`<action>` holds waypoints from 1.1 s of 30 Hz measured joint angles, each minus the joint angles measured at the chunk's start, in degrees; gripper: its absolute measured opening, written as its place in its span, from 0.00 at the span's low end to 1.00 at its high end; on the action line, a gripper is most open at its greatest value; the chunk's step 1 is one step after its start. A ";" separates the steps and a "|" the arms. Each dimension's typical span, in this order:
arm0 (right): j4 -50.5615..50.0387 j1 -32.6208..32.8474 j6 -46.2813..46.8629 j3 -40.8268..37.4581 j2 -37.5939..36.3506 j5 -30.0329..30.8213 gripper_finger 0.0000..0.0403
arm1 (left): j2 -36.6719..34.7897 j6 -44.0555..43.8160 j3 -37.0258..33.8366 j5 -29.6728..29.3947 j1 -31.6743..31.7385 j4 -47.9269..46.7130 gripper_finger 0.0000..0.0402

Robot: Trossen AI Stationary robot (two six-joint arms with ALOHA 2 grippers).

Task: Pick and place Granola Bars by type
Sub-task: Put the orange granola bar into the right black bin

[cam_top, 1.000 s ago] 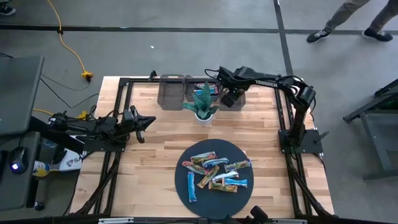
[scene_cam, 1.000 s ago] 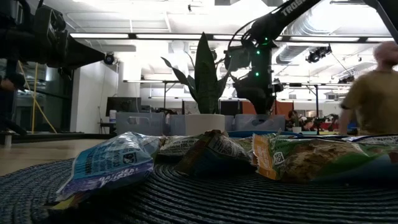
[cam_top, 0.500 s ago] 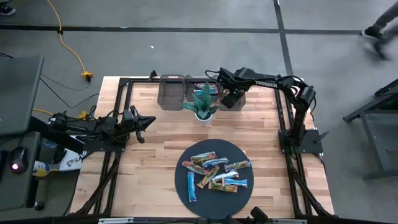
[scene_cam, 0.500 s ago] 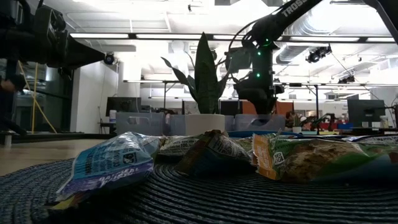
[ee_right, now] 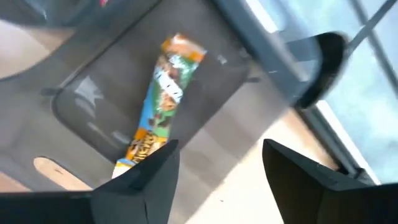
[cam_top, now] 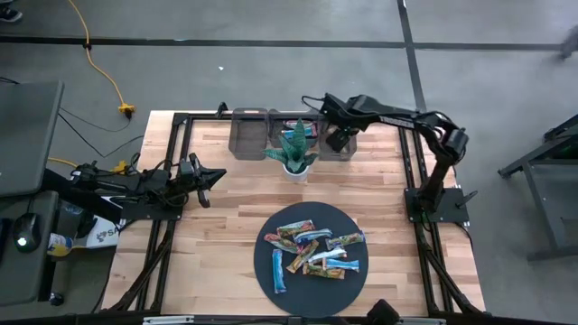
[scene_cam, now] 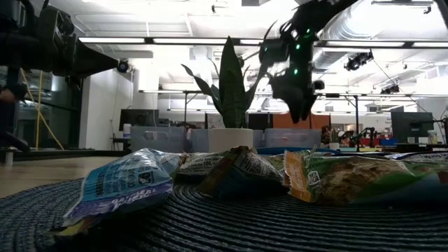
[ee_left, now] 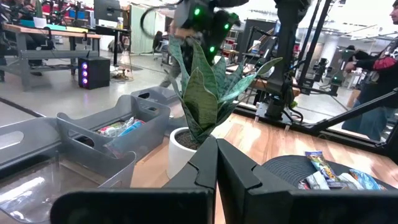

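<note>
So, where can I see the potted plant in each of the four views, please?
High view: the potted plant stands near the table's far edge, just in front of the grey bins.
Low view: centre, tall leaves behind the granola bars.
Left wrist view: centre, beyond the shut fingers.
Right wrist view: not in it.
Shared landmark: the grey bins beside the plant.

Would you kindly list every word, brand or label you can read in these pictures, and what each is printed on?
No text reads with certainty.
Right arm: white lettering, too small to read.
Blue-wrapped granola bar: print too blurred.
Orange-ended granola bar in the grey bin: print blurred.
Sheet beside the left arm: cut off.
</note>
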 joint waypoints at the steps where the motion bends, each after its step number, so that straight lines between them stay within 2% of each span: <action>1: -0.13 0.00 0.03 0.01 -1.16 0.66 0.53 | 0.01 0.01 0.01 0.00 -0.02 0.00 0.00; 7: -0.38 1.88 1.21 0.04 -8.81 1.95 0.54 | 0.00 0.00 0.02 -0.01 -0.02 -0.02 0.00; 19: -3.75 12.85 6.61 0.07 -20.22 -6.32 0.54 | 0.01 0.00 0.00 0.00 -0.02 0.00 0.00; 23: -7.40 17.54 8.54 0.07 -21.56 -11.52 0.54 | -0.01 0.00 0.02 -0.01 -0.02 -0.01 0.00; 27: -10.78 21.84 10.17 0.07 -21.79 -19.16 0.54 | 0.00 0.02 0.02 -0.01 -0.02 -0.01 0.00; 33: -11.06 29.27 10.36 0.07 -21.86 -28.90 0.54 | 0.01 0.00 0.02 -0.01 -0.02 0.00 0.00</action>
